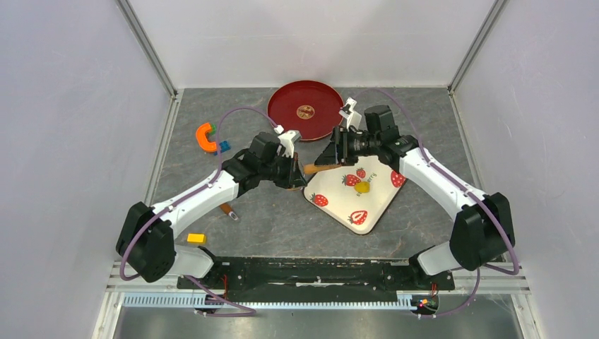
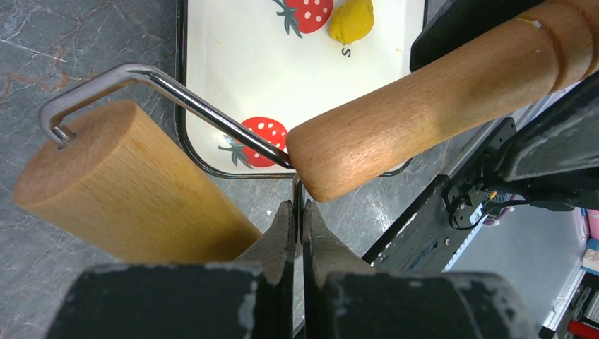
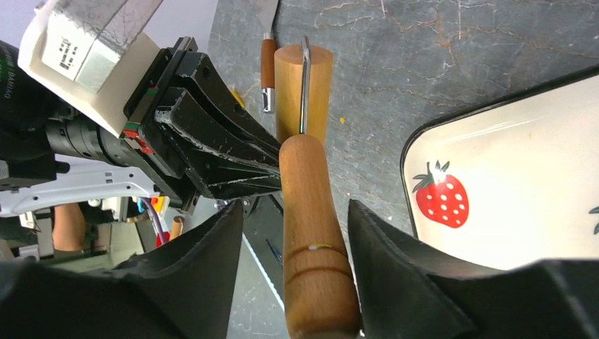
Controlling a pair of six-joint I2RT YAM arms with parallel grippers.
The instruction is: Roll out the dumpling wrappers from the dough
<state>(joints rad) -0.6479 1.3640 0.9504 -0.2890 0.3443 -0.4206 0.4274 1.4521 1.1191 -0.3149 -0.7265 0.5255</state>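
Note:
A wooden roller (image 2: 127, 191) with a bent wire frame (image 2: 176, 88) and a wooden handle (image 2: 424, 106) hangs beside the strawberry tray (image 1: 378, 205). My left gripper (image 2: 298, 205) is shut on the wire just under the handle's end. My right gripper (image 3: 295, 208) stands open around the handle (image 3: 311, 233); one finger (image 3: 395, 268) touches it and a gap shows on the other side. A yellow lump of dough (image 1: 362, 186) lies on the tray. A small round yellowish emblem is printed at the centre of the red plate (image 1: 282, 99).
An orange U-shaped piece (image 1: 205, 137) and a small blue piece (image 1: 224, 146) lie at the left. A wood-handled tool (image 1: 227, 210) and a yellow block (image 1: 196, 239) sit near the left arm. White walls enclose the table.

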